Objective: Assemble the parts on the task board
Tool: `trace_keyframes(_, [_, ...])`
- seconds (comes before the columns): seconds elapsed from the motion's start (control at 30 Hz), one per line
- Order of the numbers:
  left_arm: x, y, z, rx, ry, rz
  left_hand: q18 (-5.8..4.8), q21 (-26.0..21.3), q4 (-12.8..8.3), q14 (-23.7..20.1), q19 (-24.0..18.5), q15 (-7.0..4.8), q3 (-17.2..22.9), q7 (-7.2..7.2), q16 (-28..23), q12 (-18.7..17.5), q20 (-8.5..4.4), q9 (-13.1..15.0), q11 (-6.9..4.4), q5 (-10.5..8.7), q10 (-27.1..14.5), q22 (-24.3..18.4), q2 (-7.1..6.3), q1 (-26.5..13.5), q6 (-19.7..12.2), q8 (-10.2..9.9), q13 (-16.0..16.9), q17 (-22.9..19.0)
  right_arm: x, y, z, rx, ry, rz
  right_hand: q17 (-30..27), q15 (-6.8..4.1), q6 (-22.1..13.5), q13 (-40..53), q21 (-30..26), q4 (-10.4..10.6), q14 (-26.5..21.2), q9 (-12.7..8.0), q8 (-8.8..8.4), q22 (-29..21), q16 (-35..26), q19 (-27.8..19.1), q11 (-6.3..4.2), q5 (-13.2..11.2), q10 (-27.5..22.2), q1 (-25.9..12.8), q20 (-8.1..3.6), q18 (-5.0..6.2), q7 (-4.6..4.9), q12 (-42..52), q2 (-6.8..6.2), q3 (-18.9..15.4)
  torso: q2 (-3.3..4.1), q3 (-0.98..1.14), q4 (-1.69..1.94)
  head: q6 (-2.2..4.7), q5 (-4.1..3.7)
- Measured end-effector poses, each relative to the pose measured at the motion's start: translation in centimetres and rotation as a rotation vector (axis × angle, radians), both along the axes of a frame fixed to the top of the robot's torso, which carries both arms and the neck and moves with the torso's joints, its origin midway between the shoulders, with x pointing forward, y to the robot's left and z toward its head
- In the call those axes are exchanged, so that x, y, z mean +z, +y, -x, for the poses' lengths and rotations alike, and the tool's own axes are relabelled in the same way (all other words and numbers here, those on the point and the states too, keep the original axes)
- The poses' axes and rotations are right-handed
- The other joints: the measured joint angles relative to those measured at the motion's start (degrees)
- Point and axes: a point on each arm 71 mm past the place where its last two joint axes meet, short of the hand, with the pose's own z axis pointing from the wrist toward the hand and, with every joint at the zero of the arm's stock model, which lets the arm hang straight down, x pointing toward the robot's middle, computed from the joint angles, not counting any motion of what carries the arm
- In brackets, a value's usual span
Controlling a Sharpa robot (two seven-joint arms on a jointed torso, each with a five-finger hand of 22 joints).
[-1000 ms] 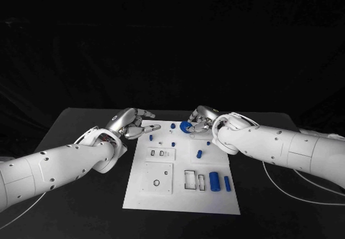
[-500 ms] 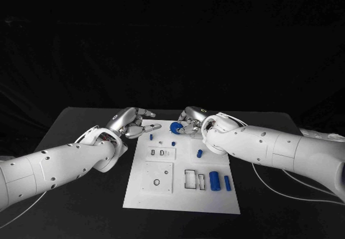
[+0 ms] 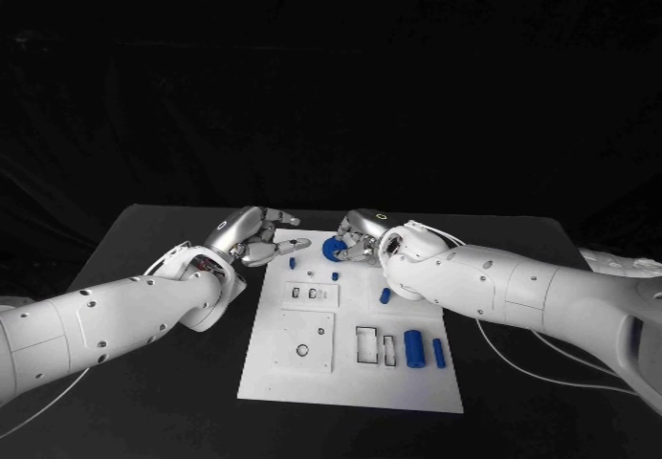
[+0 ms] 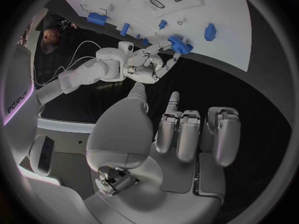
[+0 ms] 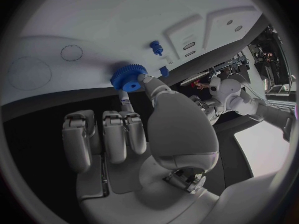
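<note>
Shifted leftward along the far edge of the white board point(image 3: 276, 378), right hand point(image 3: 362, 236) pinches the blue gear point(image 3: 336, 249) just above it, not yet seated; left hand point(image 3: 249, 236) hovers beside it, fingers loosely apart, holding nothing.

A white rectangular task board point(image 3: 352, 330) lies lengthwise on the black bench point(image 3: 152, 239). The right hand point(image 3: 362, 235) is over the board's far end, pinching a blue toothed gear point(image 3: 336, 249) between its fingertips. The left hand point(image 3: 249, 237) is at the board's far left corner, fingers partly curled with nothing visibly in them. A small blue peg point(image 3: 293, 262) stands just beside the left hand's fingertips. A short blue pin point(image 3: 333, 276) and a blue block point(image 3: 385, 295) sit mid-board. Near the near right edge, a thick blue cylinder point(image 3: 414, 348) and a slim blue rod point(image 3: 439, 352) lie side by side, beside two rectangular recesses point(image 3: 375, 345).
</note>
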Motion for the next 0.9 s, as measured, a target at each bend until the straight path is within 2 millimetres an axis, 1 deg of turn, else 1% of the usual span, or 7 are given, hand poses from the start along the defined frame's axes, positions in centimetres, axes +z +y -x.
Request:
trace_keyframes(0.1, [0.05,-0.04,0.01,-0.001,-0.001,0.001,0.0,0.0,0.0,0.0,0.0,0.0,0.0,0.0,0.0,0.0,0.0,0.0,0.0,0.0,0.0,0.0,0.0,0.0,0.0,0.0,0.0,0.0,0.01,0.1,-0.17,-0.001,-0.006,0.008,0.0,0.0,0.02,0.0,0.0,-0.04,0.0,0.06,0.0,0.0,0.0,0.0,0.22,-0.66,-0.22,0.0,0.0,0.0,0.0,0.0,0.0,-0.05,0.01,-0.01,0.02,-0.08,0.0])
trace_keyframes(0.23, [0.09,-0.14,0.06,-0.002,-0.001,0.002,0.0,0.0,0.0,0.0,0.0,0.0,0.0,0.0,0.0,0.0,0.0,0.0,0.0,0.0,0.0,0.0,0.0,0.0,0.0,0.0,0.0,0.0,0.16,0.37,-0.47,-0.002,-0.018,0.018,-0.01,0.0,0.04,-0.01,0.0,-0.05,0.0,0.07,0.0,0.0,0.0,0.0,0.21,-0.66,-0.21,-0.06,0.0,0.0,0.01,0.0,-0.06,-0.05,0.02,-0.01,0.08,-0.15,-0.05])
trace_keyframes(0.3, [0.12,-0.19,0.08,-0.003,-0.002,0.003,0.0,0.0,0.0,0.0,0.0,0.0,0.0,0.0,0.0,0.0,0.0,0.0,0.0,0.0,0.0,0.0,0.0,0.0,0.0,0.0,0.0,0.0,0.22,0.51,-0.61,-0.003,-0.023,0.023,-0.01,0.0,0.22,-0.01,0.0,-0.05,0.0,0.07,0.0,0.04,0.0,0.0,0.22,-0.79,-0.21,-0.06,0.0,0.0,0.19,0.0,-0.06,-0.06,0.04,-0.01,0.09,-0.19,-0.08])
trace_keyframes(0.4, [0.17,-0.26,0.12,-0.005,-0.002,0.004,0.0,0.0,0.0,0.0,0.0,0.0,0.0,0.0,0.0,0.0,0.0,0.0,0.0,0.0,0.0,0.0,0.0,0.0,0.0,0.0,0.0,0.0,0.29,0.62,-0.77,-0.003,-0.03,0.029,-0.01,0.0,0.23,-0.01,0.0,-0.05,0.0,0.03,-0.19,0.05,0.0,0.0,0.22,-1.0,-0.21,-0.06,0.0,0.0,0.19,0.0,-0.06,-0.06,0.08,0.03,0.09,-0.2,-0.03])
trace_keyframes(0.57, [0.25,-0.23,0.15,-0.004,-0.003,0.005,0.0,0.0,0.0,0.0,0.0,0.0,0.0,0.0,0.0,0.0,0.0,0.01,0.0,0.0,0.0,0.0,0.0,0.0,0.0,0.0,0.0,0.0,0.44,0.74,-0.96,-0.001,-0.042,0.039,-0.01,0.0,0.24,-0.01,0.0,-0.04,0.0,-0.23,-0.52,0.04,0.0,0.0,0.22,-1.0,-0.21,-0.05,0.0,0.0,0.19,0.0,-0.05,-0.06,0.17,0.03,0.1,-0.23,-0.02])
trace_keyframes(0.9, [0.28,-0.25,0.15,-0.003,-0.003,0.005,0.0,0.0,0.0,0.0,0.0,0.0,0.0,0.11,0.0,0.0,0.0,0.01,0.0,0.0,0.0,0.0,0.0,0.0,0.11,0.0,0.0,0.0,0.42,0.79,-0.94,0.002,-0.04,0.042,-0.01,0.0,0.34,-0.01,0.0,-0.04,0.0,-0.3,-0.99,0.04,0.0,0.0,0.22,-1.76,-0.21,0.04,0.0,0.0,0.28,0.0,0.04,-0.07,0.12,0.01,0.1,-0.62,0.07])
